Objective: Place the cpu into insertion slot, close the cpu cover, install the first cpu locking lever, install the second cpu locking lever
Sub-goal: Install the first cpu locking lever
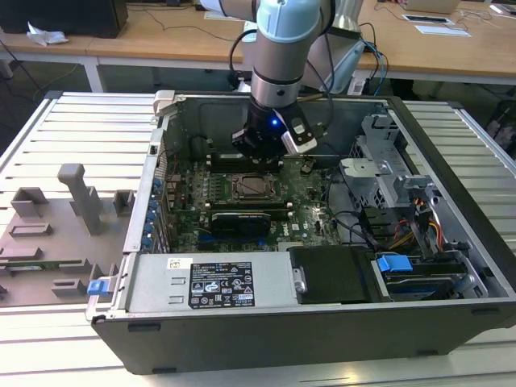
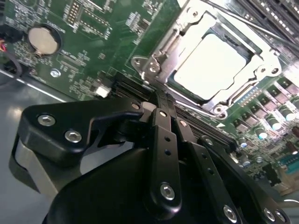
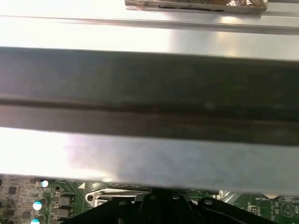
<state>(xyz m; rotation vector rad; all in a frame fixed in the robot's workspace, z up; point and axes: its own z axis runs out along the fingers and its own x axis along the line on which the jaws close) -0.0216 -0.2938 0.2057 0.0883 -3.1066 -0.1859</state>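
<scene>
Pale slatted metal worktable (image 1: 72, 137), wooden desks (image 1: 161, 36) behind, bright even light

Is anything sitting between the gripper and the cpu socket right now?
Nothing loose. In the second wrist view the gripper hangs just beside the cpu cover, which lies down over the cpu. Only the motherboard's black memory slots lie between them.

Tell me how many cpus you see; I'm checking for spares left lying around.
1. The cpu lies on the motherboard, framed by the cpu cover, near the case's middle in the exterior view. The arm may hide others.
</scene>
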